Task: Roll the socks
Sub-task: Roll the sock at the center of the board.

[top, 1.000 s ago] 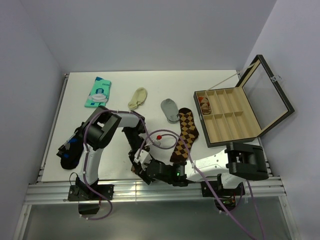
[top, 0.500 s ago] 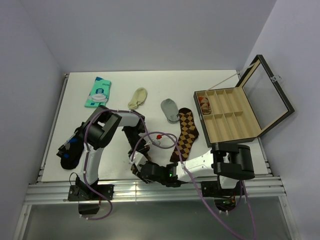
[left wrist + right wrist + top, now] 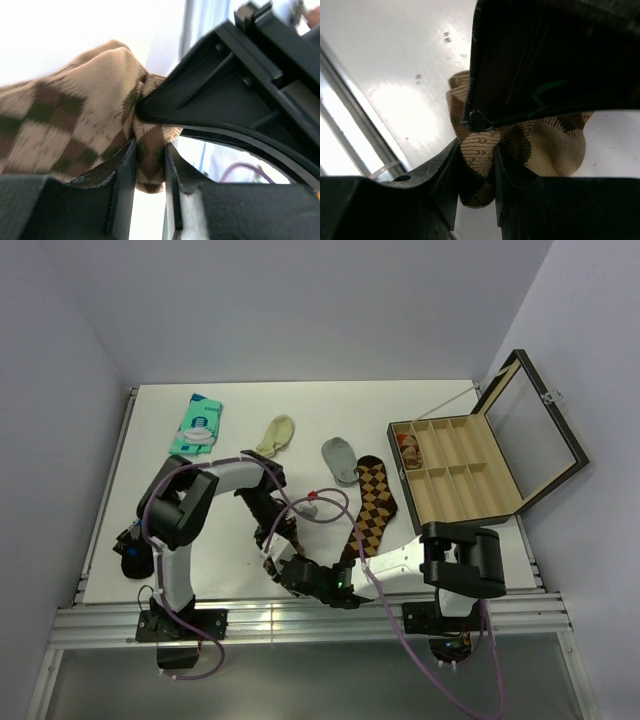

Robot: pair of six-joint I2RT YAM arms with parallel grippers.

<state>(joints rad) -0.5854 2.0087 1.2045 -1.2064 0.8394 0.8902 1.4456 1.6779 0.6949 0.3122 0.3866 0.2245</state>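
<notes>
One of the socks [image 3: 371,504], long, dark brown with tan and orange diamonds, lies stretched on the white table [image 3: 200,570] beside the box. Both grippers meet low near the table's front edge. In the left wrist view my left gripper [image 3: 149,165] is shut on a bunched fold of argyle sock [image 3: 75,120]. The right wrist view shows my right gripper [image 3: 476,172] shut on a knitted argyle fold [image 3: 550,142] too, right against the other gripper's black body. From above, my left gripper [image 3: 272,538] and right gripper [image 3: 292,568] hide that bundle.
An open wooden box [image 3: 465,475] with several compartments stands at the right, a rolled item [image 3: 409,448] in one corner cell. A grey ankle sock [image 3: 340,458], a cream ankle sock [image 3: 275,436] and a teal packet [image 3: 196,424] lie further back. A dark object [image 3: 132,548] lies at the left edge.
My right arm has kept its gripper beside the left one, and its jaws have closed on the sock fabric. The left arm's elbow has swung left; its grip is unchanged.
</notes>
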